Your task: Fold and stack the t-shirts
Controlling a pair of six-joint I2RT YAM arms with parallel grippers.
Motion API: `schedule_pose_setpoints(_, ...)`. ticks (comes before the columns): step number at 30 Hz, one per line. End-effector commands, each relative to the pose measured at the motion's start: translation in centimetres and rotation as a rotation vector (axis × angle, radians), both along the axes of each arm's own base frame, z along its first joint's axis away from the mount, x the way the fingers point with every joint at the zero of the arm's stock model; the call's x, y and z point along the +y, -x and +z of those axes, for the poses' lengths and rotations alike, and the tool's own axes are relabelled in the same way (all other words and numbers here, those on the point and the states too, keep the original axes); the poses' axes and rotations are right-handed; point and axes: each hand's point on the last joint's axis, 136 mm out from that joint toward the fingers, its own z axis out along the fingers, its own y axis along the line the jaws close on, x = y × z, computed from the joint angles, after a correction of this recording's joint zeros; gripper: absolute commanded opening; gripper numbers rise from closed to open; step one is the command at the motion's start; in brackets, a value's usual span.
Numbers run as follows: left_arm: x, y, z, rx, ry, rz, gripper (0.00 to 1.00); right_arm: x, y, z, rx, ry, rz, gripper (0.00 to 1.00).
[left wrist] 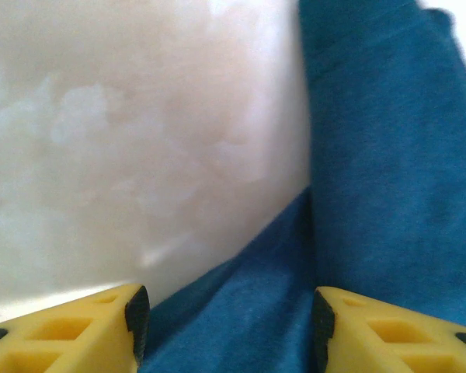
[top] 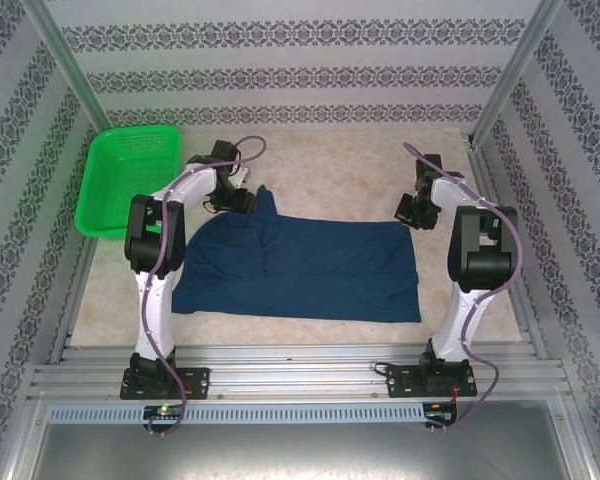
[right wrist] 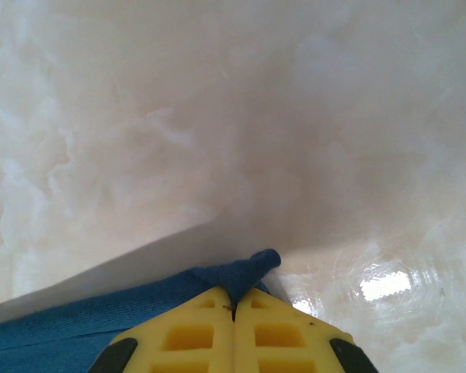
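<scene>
A dark navy t-shirt (top: 300, 268) lies spread across the table, with a sleeve sticking up at its far left. My left gripper (top: 248, 200) hovers at that far-left part, beside the sleeve. In the left wrist view its jaws (left wrist: 229, 322) stand open, with blue cloth (left wrist: 388, 155) lying between and under the yellow fingers (left wrist: 78, 334). My right gripper (top: 412, 212) is at the shirt's far right corner. Seen from the right wrist, it (right wrist: 234, 307) is shut on a pinched tuft of the blue cloth (right wrist: 252, 268), just above the table.
A green mesh basket (top: 130, 180) stands tilted at the far left, against the patterned wall. The pale marbled tabletop (top: 330, 165) stretches behind the shirt. Metal rails (top: 300, 370) run along the near edge by the arm bases.
</scene>
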Motion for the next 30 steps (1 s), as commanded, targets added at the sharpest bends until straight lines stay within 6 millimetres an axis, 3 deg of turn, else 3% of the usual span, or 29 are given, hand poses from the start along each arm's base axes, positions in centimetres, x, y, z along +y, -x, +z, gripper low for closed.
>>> schedule_pose_setpoints(1, 0.9, -0.2, 0.0, 0.005, -0.07, -0.022, 0.58, -0.1, 0.7, 1.1, -0.002, 0.005, 0.016, 0.04)
schedule_pose_setpoints(7, 1.4, -1.0, -0.1, -0.007, -0.103, -0.016, 0.57, -0.1, 0.8, 1.0, 0.004, 0.008, 0.021, 0.04)
schedule_pose_setpoints(19, 1.5, -0.8, -1.5, 0.045, -0.095, -0.027, 0.48, -0.3, 1.0, 1.1, 0.009, 0.014, 0.024, 0.04)
schedule_pose_setpoints(22, 1.4, -0.5, -1.8, 0.062, -0.086, -0.032, 0.38, -0.3, 0.9, 1.1, 0.007, 0.013, 0.023, 0.04)
schedule_pose_setpoints(26, 2.1, -0.3, -1.8, 0.081, -0.065, 0.005, 0.1, -0.4, 1.0, 1.0, 0.012, 0.018, 0.023, 0.03)
schedule_pose_setpoints(28, 2.5, -0.6, -0.9, 0.062, -0.037, 0.034, 0.02, -0.5, 1.0, 1.0, 0.011, 0.021, 0.021, 0.03)
schedule_pose_setpoints(30, 3.0, -1.2, 0.7, 0.015, -0.017, 0.073, 0.0, -0.7, 1.1, 0.9, 0.013, 0.023, 0.013, 0.01)
